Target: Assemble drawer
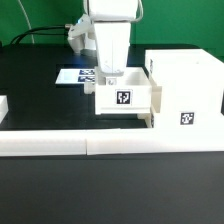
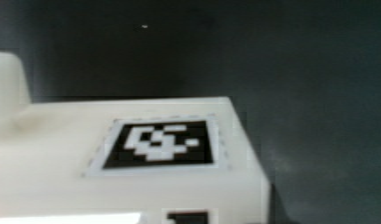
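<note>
A small open-topped white tray (image 1: 125,97) with a square tag on its front is held up off the black table, against the large boxy white housing (image 1: 187,85) on the exterior view's right. My gripper (image 1: 106,76) comes straight down onto the tray's wall on the side away from the housing, and its fingers look closed on that wall. The wrist view shows a white tagged face of the tray (image 2: 160,143) very close, with dark table beyond. The fingertips are not clear there. No second small tray can be made out.
The long low white border rail (image 1: 100,146) runs across the front. The marker board (image 1: 74,76) lies flat behind the tray. A white piece (image 1: 3,108) is cut off at the exterior view's left edge.
</note>
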Controlling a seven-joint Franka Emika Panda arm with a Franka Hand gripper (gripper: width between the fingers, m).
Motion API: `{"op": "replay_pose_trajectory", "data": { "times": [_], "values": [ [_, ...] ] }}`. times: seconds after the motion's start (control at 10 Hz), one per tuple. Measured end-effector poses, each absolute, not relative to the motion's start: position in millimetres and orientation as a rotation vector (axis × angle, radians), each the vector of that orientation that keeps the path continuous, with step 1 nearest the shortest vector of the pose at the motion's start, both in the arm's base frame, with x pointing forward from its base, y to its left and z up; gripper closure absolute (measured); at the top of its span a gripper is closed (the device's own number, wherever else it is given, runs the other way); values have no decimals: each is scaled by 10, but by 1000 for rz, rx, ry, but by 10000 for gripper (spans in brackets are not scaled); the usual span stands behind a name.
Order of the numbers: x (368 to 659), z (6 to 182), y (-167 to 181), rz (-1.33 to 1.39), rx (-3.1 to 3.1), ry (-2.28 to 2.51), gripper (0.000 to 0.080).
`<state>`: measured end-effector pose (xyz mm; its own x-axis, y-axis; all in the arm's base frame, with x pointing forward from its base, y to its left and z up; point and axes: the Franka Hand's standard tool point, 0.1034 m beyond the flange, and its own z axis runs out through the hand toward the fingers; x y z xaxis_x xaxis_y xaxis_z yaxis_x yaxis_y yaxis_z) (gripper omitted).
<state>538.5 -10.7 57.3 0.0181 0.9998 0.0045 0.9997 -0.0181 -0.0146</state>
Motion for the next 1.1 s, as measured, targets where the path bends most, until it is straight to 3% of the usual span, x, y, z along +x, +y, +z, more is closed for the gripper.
{"op": "replay_pose_trajectory", "data": {
  "times": [1.1],
  "values": [
    [5436,594,3,0,-2224,-2199,757]
  ]
}}
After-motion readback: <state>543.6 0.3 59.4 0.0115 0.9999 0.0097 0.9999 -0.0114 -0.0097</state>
